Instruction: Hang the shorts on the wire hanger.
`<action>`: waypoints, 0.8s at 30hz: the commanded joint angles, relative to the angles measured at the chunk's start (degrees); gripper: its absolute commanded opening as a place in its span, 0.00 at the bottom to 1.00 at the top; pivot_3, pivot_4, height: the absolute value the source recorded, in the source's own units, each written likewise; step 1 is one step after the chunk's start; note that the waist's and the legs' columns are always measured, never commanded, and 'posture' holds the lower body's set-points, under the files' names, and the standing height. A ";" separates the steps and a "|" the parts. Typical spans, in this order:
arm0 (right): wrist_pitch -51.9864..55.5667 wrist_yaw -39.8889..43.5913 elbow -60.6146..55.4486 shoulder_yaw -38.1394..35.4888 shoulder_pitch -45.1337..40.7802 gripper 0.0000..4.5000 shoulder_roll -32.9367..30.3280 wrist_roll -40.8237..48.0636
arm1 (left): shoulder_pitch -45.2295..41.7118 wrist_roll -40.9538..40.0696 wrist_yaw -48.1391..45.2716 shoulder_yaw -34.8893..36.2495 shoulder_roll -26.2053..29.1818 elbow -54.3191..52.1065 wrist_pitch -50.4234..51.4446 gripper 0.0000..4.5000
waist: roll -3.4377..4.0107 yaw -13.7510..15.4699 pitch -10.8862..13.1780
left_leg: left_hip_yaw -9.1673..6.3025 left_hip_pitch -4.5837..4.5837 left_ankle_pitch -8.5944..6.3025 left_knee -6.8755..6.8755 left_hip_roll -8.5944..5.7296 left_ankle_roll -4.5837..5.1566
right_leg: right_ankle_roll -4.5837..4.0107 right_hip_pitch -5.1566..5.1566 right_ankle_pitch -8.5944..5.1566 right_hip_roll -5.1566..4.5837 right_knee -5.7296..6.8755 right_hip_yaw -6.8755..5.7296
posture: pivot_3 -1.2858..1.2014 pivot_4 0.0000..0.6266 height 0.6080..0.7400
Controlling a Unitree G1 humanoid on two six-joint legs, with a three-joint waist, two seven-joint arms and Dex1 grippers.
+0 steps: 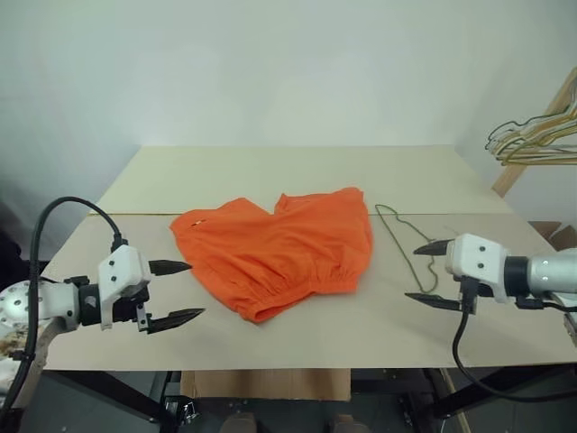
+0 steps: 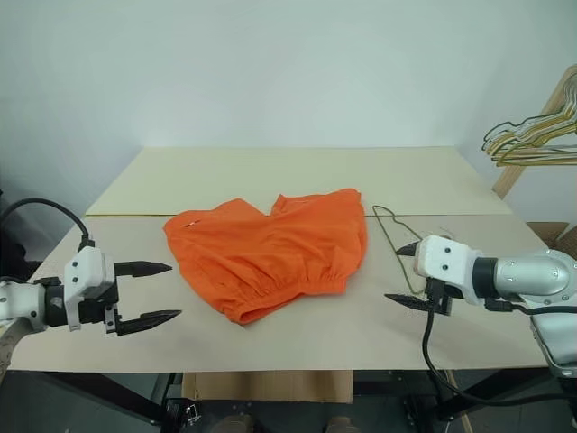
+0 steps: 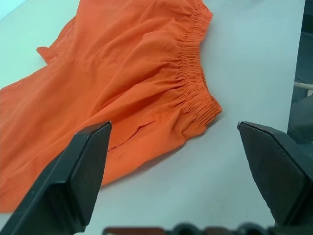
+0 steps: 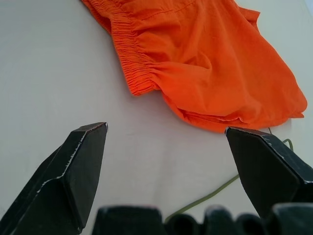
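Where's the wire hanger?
The wire hanger lies flat on the table, on the robot's right, just beside the shorts and by the open right gripper.

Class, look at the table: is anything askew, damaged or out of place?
Nothing damaged. The shorts lie rumpled and turned at an angle on the table, and the wire hanger lies flat beside them, not yet used. Both grippers, left and right, are open and empty.

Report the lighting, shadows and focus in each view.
Left eye view: soft even light, only a faint shadow under the shorts on the table; the thin wire hanger reads weakly. Left wrist view: the waistband is sharp, the left claw fingers loom dark and soft. Right wrist view: the same, right claw.
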 commanded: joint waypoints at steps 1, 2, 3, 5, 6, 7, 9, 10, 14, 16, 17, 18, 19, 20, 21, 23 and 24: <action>-1.24 -0.20 -0.15 -0.88 -1.52 0.99 -0.38 0.04 | 0.00 -0.88 -0.49 1.92 1.07 -1.21 0.15 1.00 | 0.00 0.03 0.00 | 0.00 0.00 0.00 0.00 0.00 0.00 | 0.01 0.00 -0.01 0.00 0.00 0.00 | 0.57 0.00 1.00; -1.28 -0.27 -0.09 -0.78 -1.56 0.99 -0.37 -0.04 | -0.34 -0.81 0.16 1.98 0.61 -1.25 0.05 1.00 | 0.00 0.04 0.00 | 0.00 0.00 0.00 0.00 0.00 0.00 | 0.00 0.00 -0.01 0.00 0.00 0.00 | 0.57 0.00 1.00; -1.33 -0.30 0.00 -0.69 -1.63 0.99 -0.35 -0.10 | -0.70 -0.34 1.04 1.93 0.22 -1.32 -0.17 1.00 | 0.00 0.04 0.00 | 0.00 0.00 0.00 0.00 0.00 0.00 | 0.00 0.00 -0.01 0.00 0.00 0.00 | 0.57 0.00 1.00; -1.40 -0.28 0.10 -0.53 -1.80 0.99 -0.30 -0.22 | -1.28 0.14 1.56 1.67 0.11 -1.12 -0.61 1.00 | 0.00 0.04 0.00 | 0.00 0.00 0.00 0.00 0.00 0.00 | 0.00 0.00 -0.01 0.00 0.00 0.00 | 0.57 0.00 1.00; -1.41 -0.27 0.12 -0.46 -1.89 0.99 -0.29 -0.26 | -1.37 0.12 1.26 1.55 0.39 -0.98 -0.71 1.00 | 0.00 0.03 0.00 | 0.00 0.00 0.00 0.00 0.00 0.00 | 0.00 0.00 -0.01 0.00 0.00 0.00 | 0.57 0.00 1.00; -1.41 -0.26 0.14 -0.39 -1.98 0.99 -0.28 -0.28 | -1.43 0.05 1.01 1.46 0.60 -0.84 -0.75 1.00 | 0.00 0.02 0.00 | 0.00 0.00 0.00 0.00 0.00 0.00 | 0.00 0.00 -0.01 0.00 0.00 0.00 | 0.57 0.00 1.00; -1.66 -0.04 0.33 -0.15 -2.29 0.99 -0.31 -0.31 | -1.52 0.94 0.56 0.83 1.25 -0.36 -1.20 1.00 | 0.00 0.00 0.00 | 0.01 0.01 0.00 0.00 0.00 0.00 | 0.00 0.00 0.00 0.00 0.00 0.00 | 0.57 0.00 1.00; -1.84 0.07 0.41 0.06 -2.57 0.99 -0.30 -0.35 | -1.53 1.67 0.18 0.49 1.72 0.11 -1.66 1.00 | 0.00 -0.01 0.00 | 0.00 0.00 0.00 0.00 0.00 0.00 | 0.00 0.00 0.00 0.00 0.00 0.00 | 0.56 0.00 1.00; 0.72 0.63 -0.58 1.36 -5.07 0.99 -0.26 0.95 | -1.77 3.69 -0.94 -0.39 3.21 2.31 -2.62 1.00 | 0.01 -0.11 0.00 | 0.01 0.02 0.00 0.00 0.01 0.00 | -0.01 -0.01 -0.01 0.01 0.00 0.00 | 0.55 0.00 1.00; 3.75 -0.05 -2.99 2.51 -7.32 0.99 0.93 2.84 | -1.62 5.03 -2.00 -1.32 4.18 3.94 -3.51 1.00 | 0.01 -0.29 0.00 | 0.04 0.02 0.00 0.00 0.02 0.00 | -0.01 -0.02 -0.02 0.01 0.01 0.00 | 0.54 0.00 1.00; 5.31 -1.03 -4.79 3.13 -8.24 0.99 2.26 3.94 | -1.38 5.65 -2.88 -1.90 4.77 4.63 -4.05 1.00 | 0.01 -0.48 0.00 | 0.05 0.02 0.00 0.00 0.04 0.00 | -0.01 -0.04 -0.02 0.02 0.01 0.00 | 0.54 0.00 1.00; 6.63 -1.77 -6.34 3.68 -8.80 0.99 3.41 4.72 | -1.20 6.17 -3.54 -2.33 5.13 5.16 -4.64 1.00 | 0.01 -0.67 0.00 | 0.06 0.01 0.00 0.00 0.07 0.00 | -0.02 -0.06 -0.02 0.04 0.02 0.00 | 0.54 0.00 1.00; 7.69 -2.47 -8.22 4.73 -9.16 0.99 4.77 5.24 | -1.12 6.74 -3.99 -2.86 5.56 5.68 -4.90 1.00 | 0.01 -0.83 0.00 | 0.05 0.00 0.00 0.00 0.10 -0.01 | -0.04 -0.06 -0.03 0.07 0.02 0.00 | 0.54 0.00 1.00; 8.20 -3.12 -10.01 6.37 -9.49 0.99 6.19 5.18 | -1.14 7.55 -4.40 -3.45 6.00 6.26 -5.34 1.00 | 0.00 -0.97 0.00 | 0.05 0.00 -0.01 -0.01 0.11 -0.01 | -0.05 -0.07 -0.04 0.07 0.03 -0.01 | 0.53 0.00 1.00; 8.85 -3.78 -11.47 7.83 -9.81 0.99 7.29 4.87 | -1.24 8.23 -4.62 -3.93 6.31 6.77 -5.75 1.00 | 0.00 -1.14 0.00 | 0.05 0.00 -0.01 -0.01 0.13 -0.01 | -0.07 -0.07 -0.05 0.08 0.02 -0.02 | 0.53 0.00 1.00; 11.91 -5.64 -14.28 12.04 -11.36 0.99 10.05 4.22 | -1.76 9.40 -4.78 -4.72 6.68 8.03 -6.19 1.00 | 0.00 -1.50 0.00 | 0.06 -0.06 -0.01 -0.01 0.13 -0.01 | -0.07 -0.10 -0.04 0.07 0.02 -0.03 | 0.53 0.00 1.00; 13.36 -6.65 -15.35 14.47 -12.31 0.99 11.57 3.52 | -1.96 9.95 -4.81 -5.01 6.86 8.68 -6.43 1.00 | 0.00 -1.62 0.00 | 0.08 -0.08 -0.01 -0.01 0.12 -0.01 | -0.09 -0.10 -0.03 0.06 0.02 -0.03 | 0.53 0.00 1.00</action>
